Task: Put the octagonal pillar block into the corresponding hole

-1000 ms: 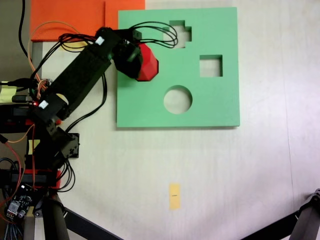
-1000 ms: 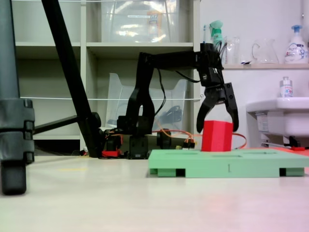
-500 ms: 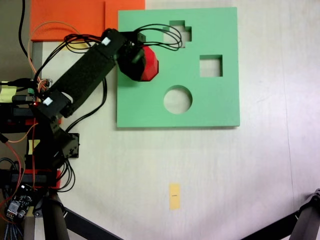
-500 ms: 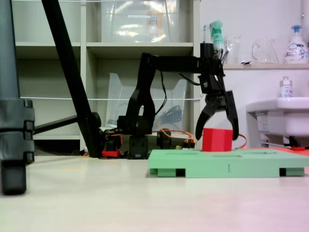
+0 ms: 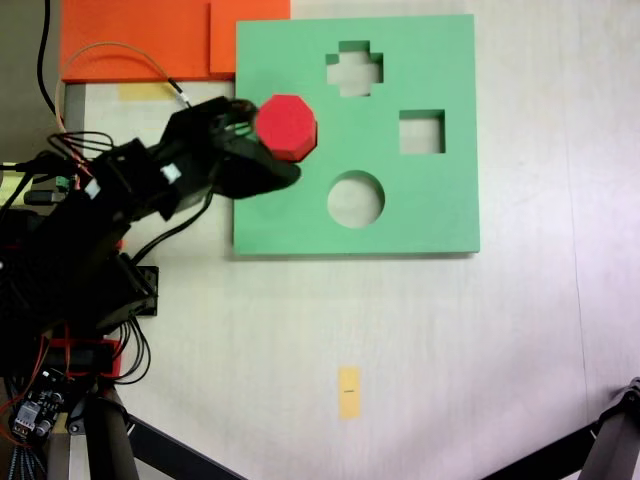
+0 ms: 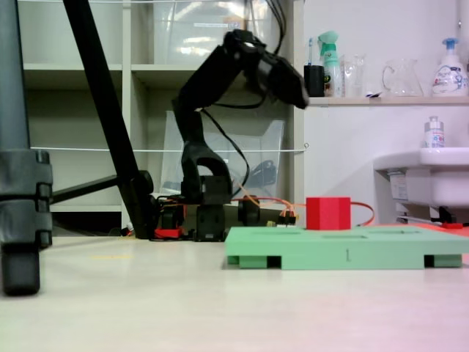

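Observation:
The red octagonal pillar block [image 5: 287,125] stands upright in the green foam board [image 5: 420,200], at its left part. It fills the eight-sided cutout, so the hole's rim is hidden. From the side, the block [image 6: 327,213] rises a little above the board [image 6: 344,255]. My gripper [image 5: 268,142] hangs high above the board's left edge and is clear of the block. Its jaws stand apart with nothing between them. In the side fixed view the gripper [image 6: 299,92] is blurred, up at shelf height.
The board also has a cross cutout [image 5: 354,70], a square cutout [image 5: 421,131] and a round cutout [image 5: 355,198]. An orange foam sheet [image 5: 150,35] lies at the top left. A small yellow tag [image 5: 348,391] lies on the table, with tripod legs [image 5: 600,445] at the bottom corners.
The block sank lower into the board, and the gripper let it go. The arm then lifted and folded back toward its base.

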Robot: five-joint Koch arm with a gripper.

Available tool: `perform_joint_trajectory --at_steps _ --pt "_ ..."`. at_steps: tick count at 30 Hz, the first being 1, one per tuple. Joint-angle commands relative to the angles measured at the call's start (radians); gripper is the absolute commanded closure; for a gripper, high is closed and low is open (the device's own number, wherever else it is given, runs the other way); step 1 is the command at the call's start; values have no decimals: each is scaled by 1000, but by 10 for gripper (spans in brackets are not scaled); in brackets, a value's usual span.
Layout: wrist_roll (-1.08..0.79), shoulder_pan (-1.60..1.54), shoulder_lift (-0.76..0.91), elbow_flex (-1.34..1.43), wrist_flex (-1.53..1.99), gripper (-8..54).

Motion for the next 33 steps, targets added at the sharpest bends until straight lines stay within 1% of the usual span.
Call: perform_joint_trajectory --at_steps 1,2,3,4,5,7,10,13,14,15,16,19,21,24,29,30,31,33 --pt "-235 133 103 52 -28 10" --pt "-413 244 163 167 -120 49" --pt "-497 327 215 285 -253 71" --pt "-538 413 268 443 -472 84" --pt "-584 494 284 595 -692 89" --pt "-723 618 282 709 -827 91" --pt "-894 718 282 853 -982 91" --pt "-1080 785 282 1095 -1362 92" --pt "-1175 798 281 1215 -1540 96" --pt "-1209 798 282 1287 -1626 107" --pt "-1229 799 282 1348 -1657 106" --pt "-1391 795 281 1557 -1698 99" --pt "-1408 785 281 1635 -1695 98" --pt "-1408 765 279 1641 -1494 83" --pt "-1408 750 279 1641 -1348 85" --pt "-1408 742 279 1641 -1327 89" --pt "-1407 733 276 1641 -1302 108" --pt "-1405 735 276 1641 -1302 112"
